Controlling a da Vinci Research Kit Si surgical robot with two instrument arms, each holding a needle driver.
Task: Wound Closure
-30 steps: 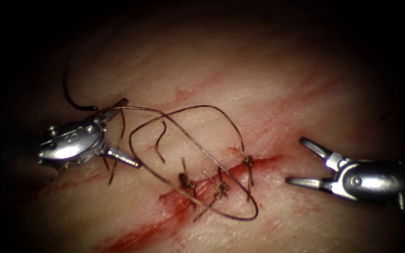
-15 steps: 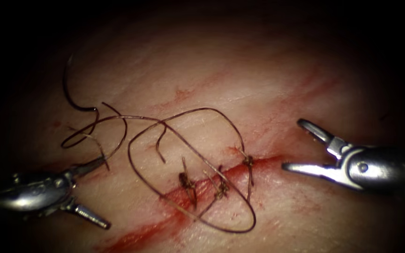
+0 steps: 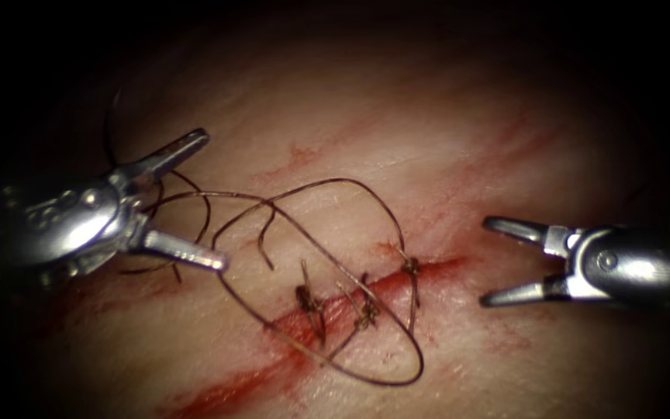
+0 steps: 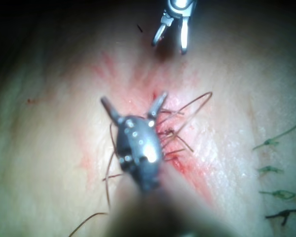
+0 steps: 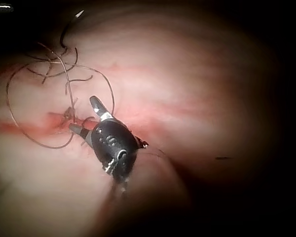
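The cut [image 3: 327,326] runs slanting across the tissue [image 3: 397,140], with red fluid along it and three knotted stitches [image 3: 366,310]. Brown thread [image 3: 335,183] lies in loose loops over the cut and to its left. The dark curved needle [image 3: 106,136] [image 5: 64,32] lies free on the tissue far left of the cut, partly behind my left tool. The left tool [image 3: 207,202] [image 4: 133,98] hangs open over the thread coils and holds nothing. Right of the cut, the right tool [image 3: 488,261] [image 5: 84,114] stands open and holds nothing.
Short cut thread ends [image 3: 265,233] stick up near the stitches. A row of green stitches [image 4: 271,143] marks the tissue away from the cut in the left wrist view, where the right tool [image 4: 172,34] also appears.
The left tool dropped down and left, letting the thread coil fall loose, then rose back over the coils with jaws open. The right tool turned at its wrist and stayed open.
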